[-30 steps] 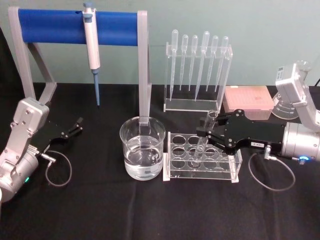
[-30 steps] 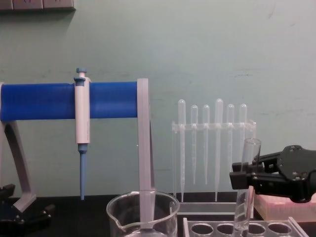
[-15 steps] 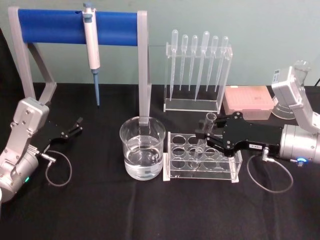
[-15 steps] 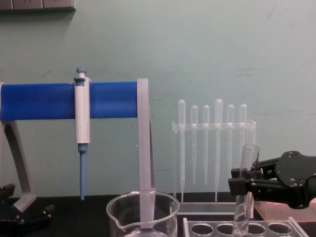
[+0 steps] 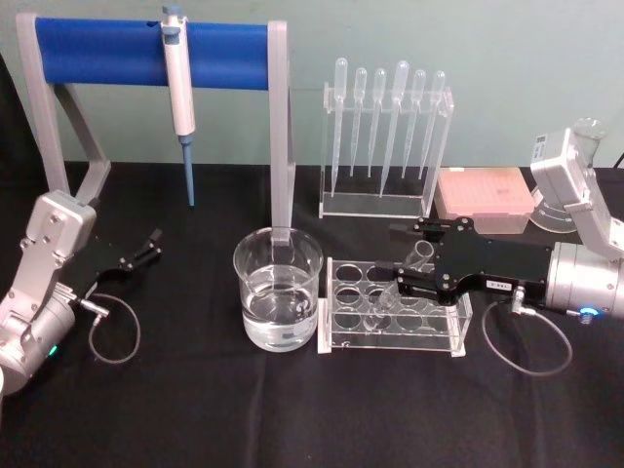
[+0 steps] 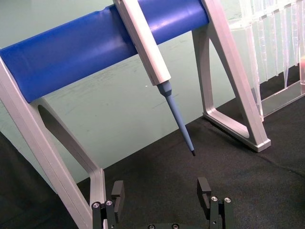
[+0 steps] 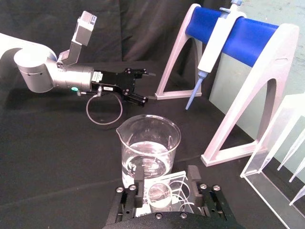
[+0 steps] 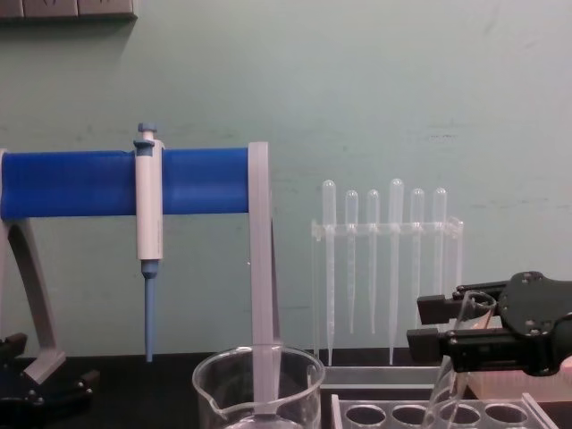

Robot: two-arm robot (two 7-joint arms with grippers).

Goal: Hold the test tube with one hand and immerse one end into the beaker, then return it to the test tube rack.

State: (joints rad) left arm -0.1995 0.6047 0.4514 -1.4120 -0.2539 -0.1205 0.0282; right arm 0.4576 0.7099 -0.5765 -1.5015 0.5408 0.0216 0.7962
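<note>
The test tube [image 5: 417,255] leans tilted in a hole of the clear rack [image 5: 390,338], its rim toward my right gripper [image 5: 402,253]. That gripper is open, one finger on each side of the tube's upper end; in the right wrist view the tube's rim [image 7: 159,194] sits loose between the fingers [image 7: 193,177]. From the chest the tube [image 8: 447,384] slants down into the rack [image 8: 402,415]. The beaker [image 5: 278,288] with water stands just left of the rack. My left gripper [image 5: 148,247] rests open at the far left, nothing between its fingers [image 6: 204,187].
A blue and grey stand [image 5: 146,51] with a hanging pipettor [image 5: 178,83] spans the back left. A clear holder with several plastic pipettes [image 5: 385,127] stands behind the rack. A pink box [image 5: 485,195] lies at the back right.
My right gripper lowered the upright tube into the rack and opened. The tube has tipped over to lean toward the gripper. The left arm has not moved.
</note>
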